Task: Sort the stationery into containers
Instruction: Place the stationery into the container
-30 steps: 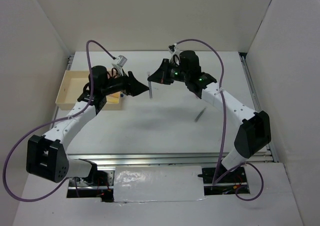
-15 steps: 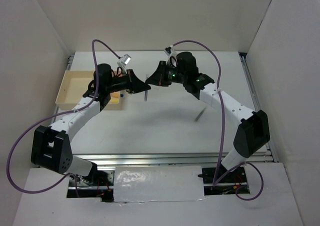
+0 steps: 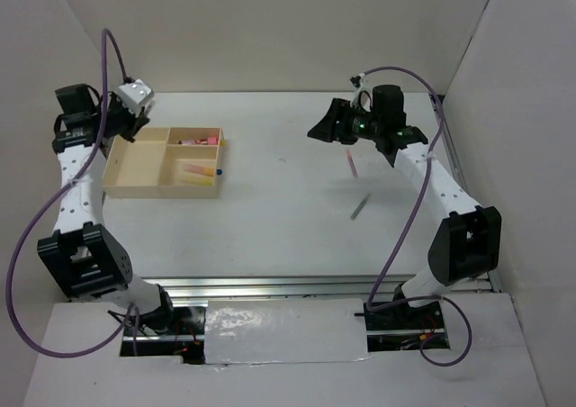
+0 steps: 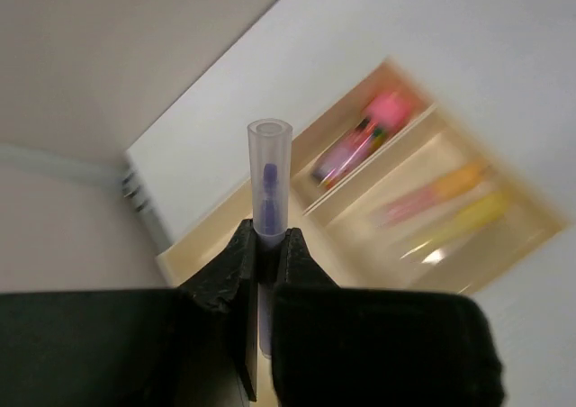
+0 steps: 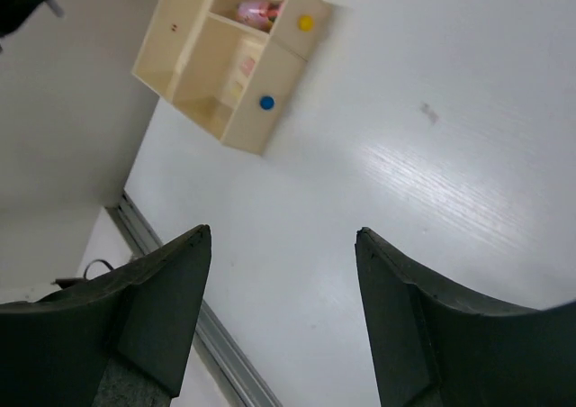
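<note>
Left gripper (image 4: 267,238) is clamped on a thin purple pen (image 4: 269,164) with a clear cap, which sticks out past the fingertips. It is raised over the far-left end of the wooden tray (image 3: 162,189), close to the left wall (image 3: 54,56). Right gripper (image 5: 281,234) hangs with its jaws wide and nothing between them, over the far right of the surface (image 3: 270,218). A broad bare stretch separates it from the tray. A pink highlighter (image 3: 200,140) sits in the tray's far compartment and yellow markers (image 3: 193,170) in the near one. A thin pink pen (image 3: 349,162) and a grey pen (image 3: 360,207) lie apart on the right half.
</note>
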You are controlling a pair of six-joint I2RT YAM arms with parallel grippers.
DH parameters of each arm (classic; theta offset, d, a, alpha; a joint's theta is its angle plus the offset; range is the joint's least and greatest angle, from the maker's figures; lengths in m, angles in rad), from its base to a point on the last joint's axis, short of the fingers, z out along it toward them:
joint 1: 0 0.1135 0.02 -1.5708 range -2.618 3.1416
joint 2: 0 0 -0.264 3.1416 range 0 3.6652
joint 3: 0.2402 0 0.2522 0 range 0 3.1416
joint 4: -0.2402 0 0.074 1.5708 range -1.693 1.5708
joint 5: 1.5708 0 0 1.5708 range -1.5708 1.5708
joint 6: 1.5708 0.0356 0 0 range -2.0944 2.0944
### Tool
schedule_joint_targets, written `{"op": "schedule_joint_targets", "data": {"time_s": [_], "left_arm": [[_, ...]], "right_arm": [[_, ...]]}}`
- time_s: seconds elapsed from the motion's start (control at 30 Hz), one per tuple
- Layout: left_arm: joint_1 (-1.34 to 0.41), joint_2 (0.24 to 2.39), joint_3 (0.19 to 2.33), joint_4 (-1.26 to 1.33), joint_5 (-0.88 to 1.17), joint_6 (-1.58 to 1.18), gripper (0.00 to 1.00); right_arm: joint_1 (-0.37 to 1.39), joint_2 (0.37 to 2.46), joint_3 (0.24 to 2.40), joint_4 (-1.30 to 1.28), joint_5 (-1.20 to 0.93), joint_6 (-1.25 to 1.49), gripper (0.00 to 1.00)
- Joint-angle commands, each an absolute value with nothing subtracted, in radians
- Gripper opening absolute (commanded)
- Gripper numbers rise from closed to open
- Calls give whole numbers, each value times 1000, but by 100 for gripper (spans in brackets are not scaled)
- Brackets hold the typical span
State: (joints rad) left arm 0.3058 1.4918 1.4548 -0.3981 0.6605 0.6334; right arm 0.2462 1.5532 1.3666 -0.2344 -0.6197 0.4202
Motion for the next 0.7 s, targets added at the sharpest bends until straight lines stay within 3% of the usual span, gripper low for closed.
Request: {"op": "schedule_joint_targets", "data": {"time_s": [0.0,0.17,0.23,0.67], "left_arm": [[400,1641,1538,-573,701,1222,0],[433,1952,1910,-859,698,1432,0],[422,2015,1957,-854,680,1463,0],[351,2192,1898,-772,477,1686,0]], "right_arm": [[226,1509,1319,-305,-699,302,72],[175,1517,1312,-397,-697,230,71],[158,1511,1289,-410,-692,212,71],[8,1559,1321,-656,-551,69,72]]}}
